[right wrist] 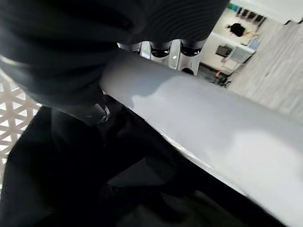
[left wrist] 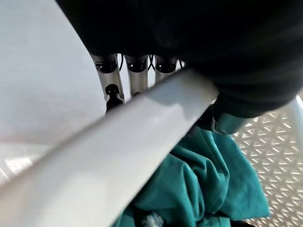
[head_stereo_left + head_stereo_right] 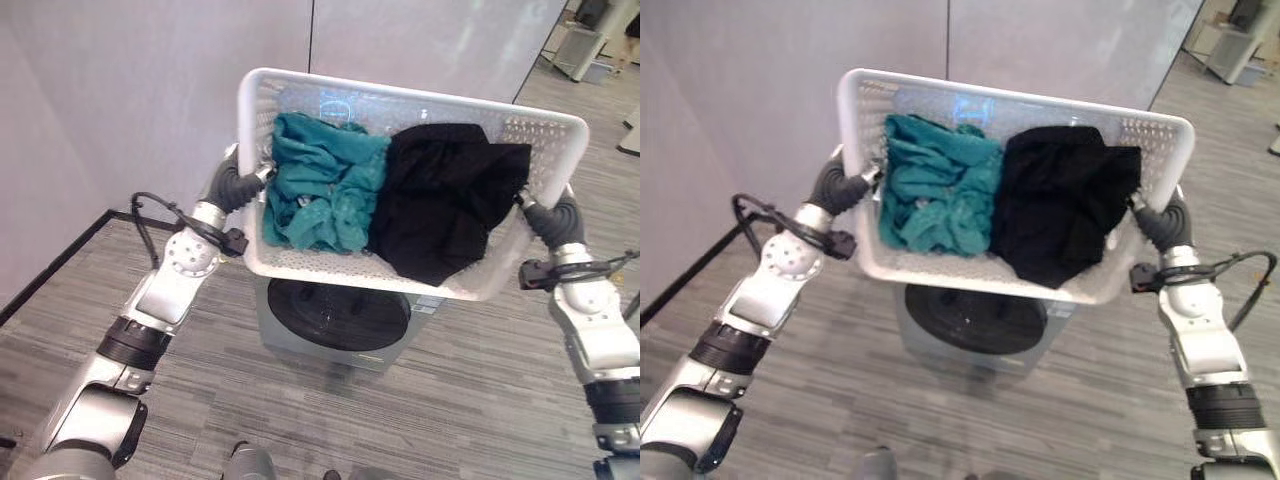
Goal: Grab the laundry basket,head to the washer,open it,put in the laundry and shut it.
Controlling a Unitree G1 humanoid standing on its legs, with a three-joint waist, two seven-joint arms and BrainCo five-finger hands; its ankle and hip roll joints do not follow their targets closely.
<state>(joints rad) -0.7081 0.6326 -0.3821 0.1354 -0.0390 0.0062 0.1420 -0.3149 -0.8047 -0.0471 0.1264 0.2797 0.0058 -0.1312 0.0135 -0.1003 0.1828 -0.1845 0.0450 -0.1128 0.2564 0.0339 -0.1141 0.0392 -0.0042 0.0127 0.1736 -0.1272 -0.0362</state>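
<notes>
I hold a white perforated laundry basket up in front of me, tilted toward me. Inside lie a teal garment on the left and a black garment on the right. My left hand grips the basket's left rim, fingers outside and thumb inside over the teal garment. My right hand grips the right rim, thumb pressed on the black garment. Below the basket stands the grey washer, its dark round door shut.
A pale wall rises behind the washer, with a dark baseboard along the floor at the left. Grey wood-look floor surrounds the washer. White furniture stands far off at the upper right.
</notes>
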